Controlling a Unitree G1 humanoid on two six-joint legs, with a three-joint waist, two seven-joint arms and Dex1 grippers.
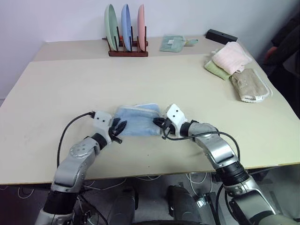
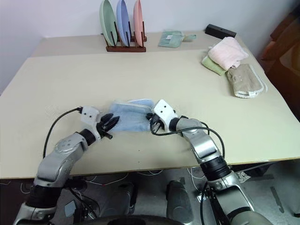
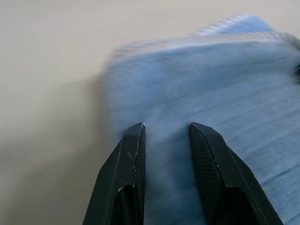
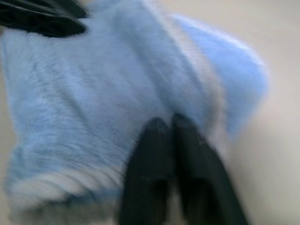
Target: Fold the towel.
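Left wrist view first: the left gripper [image 3: 166,133] has its jaws spread a little, a clear gap between the black fingers [image 3: 129,159], the tips lying over the near edge of the towel [image 3: 211,89] with no cloth visibly pinched. Over in the right wrist view, the right gripper [image 4: 169,123] has its jaws almost pressed together, tips resting on the blue pile; whether a layer is caught between them I cannot tell. From the head camera, the towel sits already doubled into a compact blue pad on the near middle of the worktop [image 1: 70,84], one gripper at each end. So the fold looks far along, with tidying or a last fold in hand. Next move, I'd say: get a sure pinch on an edge or corner, then carry it across evenly, without dragging the bundle askew.
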